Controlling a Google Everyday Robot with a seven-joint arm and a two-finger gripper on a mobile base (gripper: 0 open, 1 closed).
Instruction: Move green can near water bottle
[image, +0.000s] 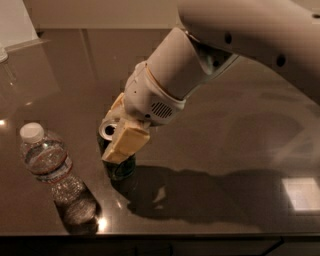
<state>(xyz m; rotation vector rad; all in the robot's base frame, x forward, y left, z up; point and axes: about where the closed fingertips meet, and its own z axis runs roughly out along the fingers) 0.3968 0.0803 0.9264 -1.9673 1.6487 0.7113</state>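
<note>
At 9 o'clock from my gripper (119, 146) stands the water bottle (49, 167), upright, near but clearly apart. My jaws are clamped on the green can (121, 169), its long axis vertical, low at the dark table (240, 125). There are two cans and one bottle.

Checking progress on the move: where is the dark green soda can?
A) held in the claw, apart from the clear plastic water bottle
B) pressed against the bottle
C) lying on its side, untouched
A: the claw is closed around the dark green soda can, with a gap to the clear ribbed plastic water bottle.
</note>
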